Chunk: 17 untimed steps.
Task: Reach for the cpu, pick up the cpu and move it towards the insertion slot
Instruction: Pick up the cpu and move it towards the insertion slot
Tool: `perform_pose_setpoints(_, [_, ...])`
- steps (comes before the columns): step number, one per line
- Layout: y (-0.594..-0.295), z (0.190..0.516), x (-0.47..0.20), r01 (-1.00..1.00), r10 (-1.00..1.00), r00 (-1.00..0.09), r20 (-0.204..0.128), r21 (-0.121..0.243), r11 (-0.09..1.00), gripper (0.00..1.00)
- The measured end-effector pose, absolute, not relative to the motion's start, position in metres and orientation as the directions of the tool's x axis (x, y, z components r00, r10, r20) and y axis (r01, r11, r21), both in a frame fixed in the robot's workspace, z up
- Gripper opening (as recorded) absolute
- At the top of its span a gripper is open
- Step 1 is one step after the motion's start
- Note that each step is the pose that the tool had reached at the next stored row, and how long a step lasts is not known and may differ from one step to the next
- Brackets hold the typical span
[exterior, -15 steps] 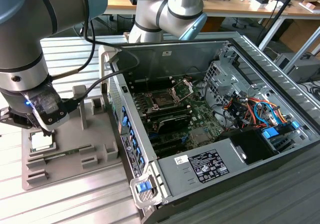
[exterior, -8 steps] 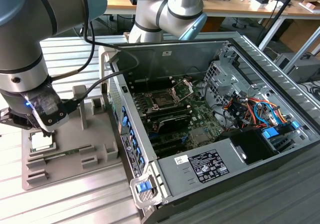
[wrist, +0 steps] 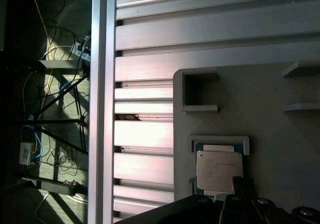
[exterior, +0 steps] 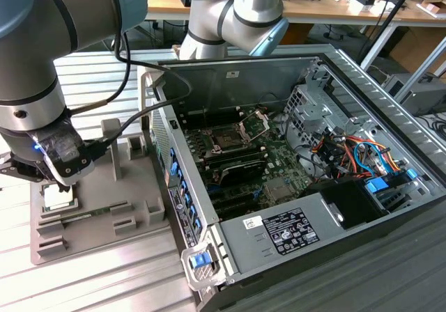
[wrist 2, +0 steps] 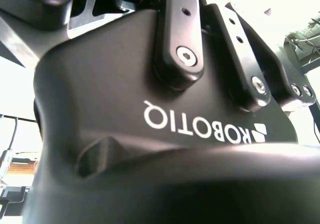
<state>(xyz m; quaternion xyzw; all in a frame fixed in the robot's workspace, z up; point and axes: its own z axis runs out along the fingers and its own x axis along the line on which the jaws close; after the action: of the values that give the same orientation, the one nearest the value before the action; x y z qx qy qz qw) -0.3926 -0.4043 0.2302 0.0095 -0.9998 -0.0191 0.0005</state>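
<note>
The cpu (wrist: 219, 171), a small whitish-silver square, lies in a framed pocket of the grey tray (wrist: 280, 149). In the exterior view the cpu (exterior: 59, 197) shows as a pale square on the same tray (exterior: 104, 200), at the exterior view's left. My gripper (exterior: 56, 181) hangs right over it, its dark parts (wrist: 240, 204) at the chip's edge in the first wrist view. Whether it touches the chip I cannot tell. The gripper's black housing (wrist 2: 150, 109) is close up in the second wrist view. The insertion slot (exterior: 226, 139), dark with a silver frame, sits on the board inside the open case.
The open computer case (exterior: 390, 117) lies to the exterior view's right of the tray, with coloured cables (exterior: 355, 152) and a black power supply (exterior: 293, 228) inside. Everything rests on a slatted metal table (exterior: 90, 277). Past the table's edge (wrist: 102, 104) are floor cables.
</note>
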Motion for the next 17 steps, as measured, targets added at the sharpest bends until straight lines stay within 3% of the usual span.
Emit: perform_pose_setpoints(17, [-0.4051,0.2259,-0.3977,-0.019,-0.019,-1.0,0.0,0.038,0.999,0.11])
